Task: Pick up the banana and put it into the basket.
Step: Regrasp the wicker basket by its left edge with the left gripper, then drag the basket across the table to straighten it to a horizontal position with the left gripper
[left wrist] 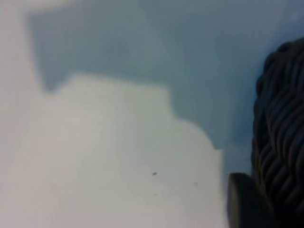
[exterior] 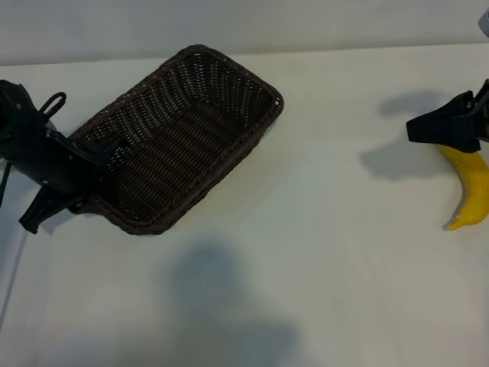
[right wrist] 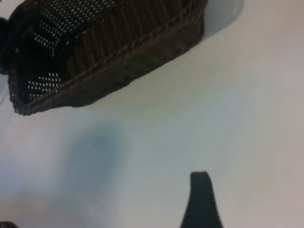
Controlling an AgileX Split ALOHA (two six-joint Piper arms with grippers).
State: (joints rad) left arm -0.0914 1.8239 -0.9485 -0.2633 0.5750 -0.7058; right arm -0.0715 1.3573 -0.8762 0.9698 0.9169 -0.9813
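The dark-brown wicker basket (exterior: 191,138) lies slanted on the white table, left of the middle. My left gripper (exterior: 95,172) sits at the basket's left end wall and is shut on its rim. In the left wrist view one finger (left wrist: 240,202) presses against the woven rim (left wrist: 280,133). The yellow banana (exterior: 471,189) lies at the far right edge of the table. My right gripper (exterior: 429,128) hovers over the banana's upper end, open and holding nothing. The right wrist view shows one finger (right wrist: 202,202), the basket (right wrist: 104,52) farther off, and no banana.
The white table (exterior: 321,267) stretches between basket and banana, with arm shadows on it. The back edge of the table (exterior: 344,47) runs behind the basket.
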